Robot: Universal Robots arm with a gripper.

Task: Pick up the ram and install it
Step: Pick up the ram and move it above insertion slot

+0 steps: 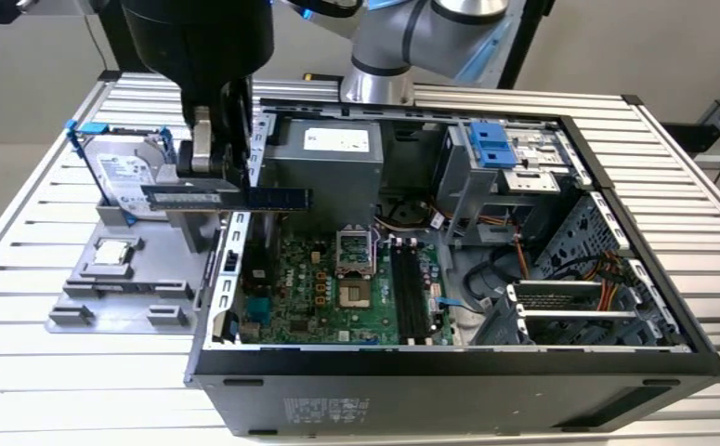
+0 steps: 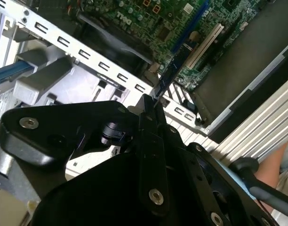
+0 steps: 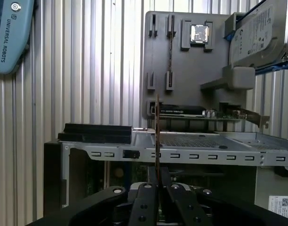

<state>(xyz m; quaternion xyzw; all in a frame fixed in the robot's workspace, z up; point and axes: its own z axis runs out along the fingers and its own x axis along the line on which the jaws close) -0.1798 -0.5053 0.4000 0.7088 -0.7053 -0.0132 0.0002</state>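
The exterior view looks steeply down from some way off at the open computer case (image 1: pixel 459 372) on the slatted worktop (image 1: pixel 37 372), with the gray parts holder (image 1: pixel 111 288) at the exterior view's left. Both wrist views sit close behind the tool (image 3: pixel 157 172), sighting along it and the ram (image 3: pixel 156 132) clamped in it. The first wrist view faces over the case's perforated rail (image 3: pixel 181 153) toward that holder, the second wrist view faces the motherboard (image 2: pixel 172 23), and both share the rail.

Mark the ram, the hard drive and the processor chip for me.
ram (image 1: pixel 279 198), exterior view, on its free blue end.
hard drive (image 1: pixel 126 174), exterior view, on its silver face.
processor chip (image 1: pixel 111 249), exterior view, middle of its silver top.
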